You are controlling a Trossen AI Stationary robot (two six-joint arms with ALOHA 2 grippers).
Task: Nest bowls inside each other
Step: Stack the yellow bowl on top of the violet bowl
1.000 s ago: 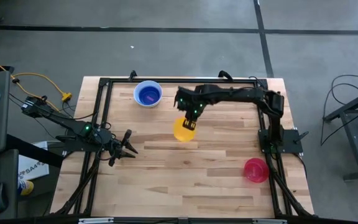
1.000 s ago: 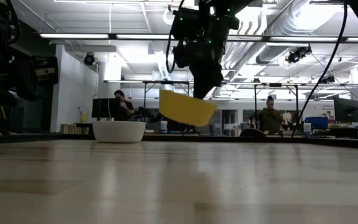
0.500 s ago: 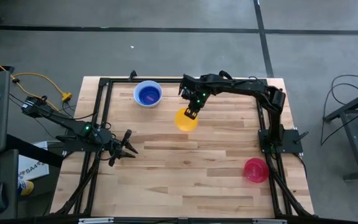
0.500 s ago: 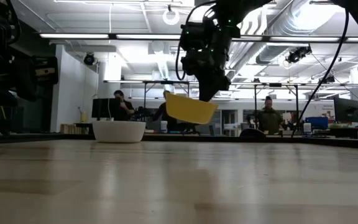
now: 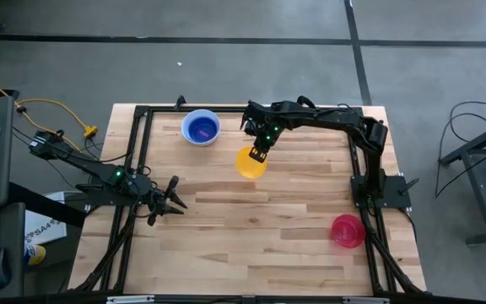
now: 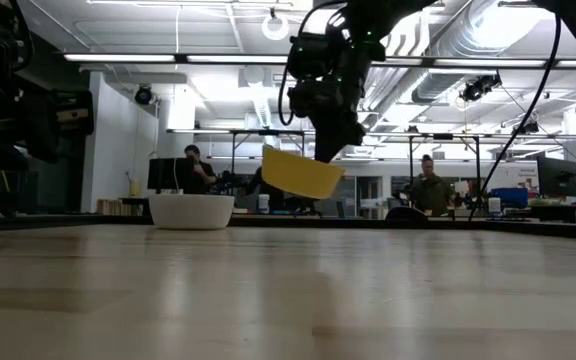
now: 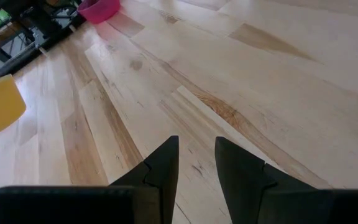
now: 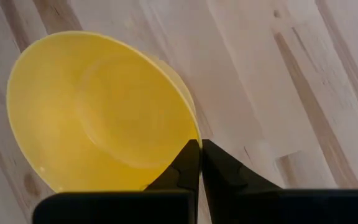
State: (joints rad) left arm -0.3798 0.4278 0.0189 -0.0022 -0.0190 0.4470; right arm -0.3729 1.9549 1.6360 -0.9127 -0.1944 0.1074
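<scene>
Low view shows the right gripper with its fingers pinching the yellow bowl by the rim, tilted, up off the desk. Left gripper waits low, fingers slightly spread. Stacked bowls nearby, pink bowl far corner.

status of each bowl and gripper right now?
Yellow round plastic bowl: lifted off the table, tilted, pinched at its rim.
Right gripper: shut on the yellow bowl.
White bowl stack with blue inside: on the table.
Red-pink plastic bowl: on the table, upright.
Left gripper: open, empty.
</scene>
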